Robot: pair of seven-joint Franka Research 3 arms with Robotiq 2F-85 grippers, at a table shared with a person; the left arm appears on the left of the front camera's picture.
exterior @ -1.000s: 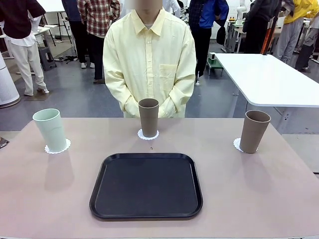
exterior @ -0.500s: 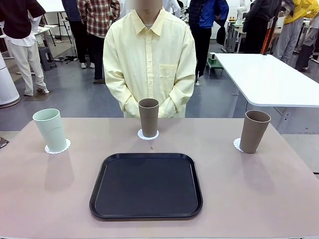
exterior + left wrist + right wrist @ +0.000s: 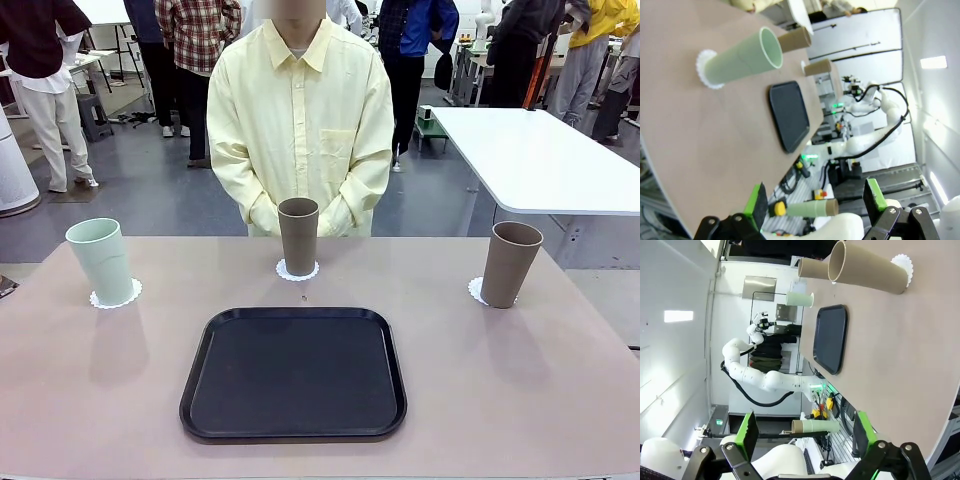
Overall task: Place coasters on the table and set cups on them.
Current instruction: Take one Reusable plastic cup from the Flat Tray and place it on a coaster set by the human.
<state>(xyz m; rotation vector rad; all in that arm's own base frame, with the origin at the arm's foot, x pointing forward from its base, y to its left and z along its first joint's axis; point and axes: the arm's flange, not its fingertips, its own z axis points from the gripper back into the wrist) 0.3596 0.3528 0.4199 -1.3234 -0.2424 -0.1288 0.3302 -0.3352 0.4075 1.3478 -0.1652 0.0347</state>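
All three cups stand on coasters: the mint cup [image 3: 102,260] at left of the table [image 3: 520,380], one brown cup [image 3: 298,235] at centre top, another [image 3: 510,262] at right. The left gripper [image 3: 816,206] and right gripper [image 3: 802,435] have jaws apart, empty. The task looks finished; best keep both arms clear of the cups and tray [image 3: 293,372].

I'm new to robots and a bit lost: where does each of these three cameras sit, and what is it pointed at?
Front view: fixed on the robot's side, facing the person across the table, black tray and three cups on coasters.
Left wrist view: on the left arm, rolled sideways, above the open left gripper, toward the mint cup.
Right wrist view: on the right arm, above the open right gripper, toward a brown cup.
All share the tray.
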